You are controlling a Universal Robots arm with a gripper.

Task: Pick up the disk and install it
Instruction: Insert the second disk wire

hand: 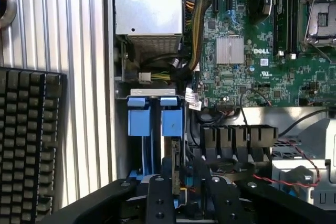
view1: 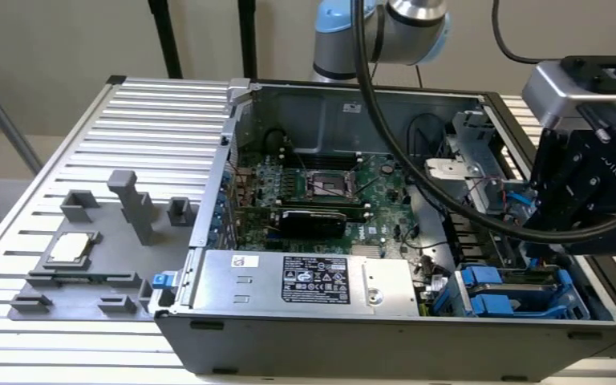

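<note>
Hovering at the exterior view's right edge, the pincer (view1: pixel 581 233) (opening cannot be told) sits just above the disk (view1: pixel 506 293), seated in the case's (view1: pixel 394 333) lower-right bay, long axis running left to right.

PSU (view1: pixel 308 277) in case (view1: pixel 394 341) front, mobo (view1: pixel 330 188) behind (end effector (view1: pixel 581 200) over drive bay (view1: pixel 512 289))

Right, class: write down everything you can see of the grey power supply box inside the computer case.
The power supply is a long silver-grey metal box lying flat along the case's nearest wall in the exterior view, beside the green circuit board. Its top bears a black printed label and a small white sticker. Yellow and black cables leave one end.
</note>
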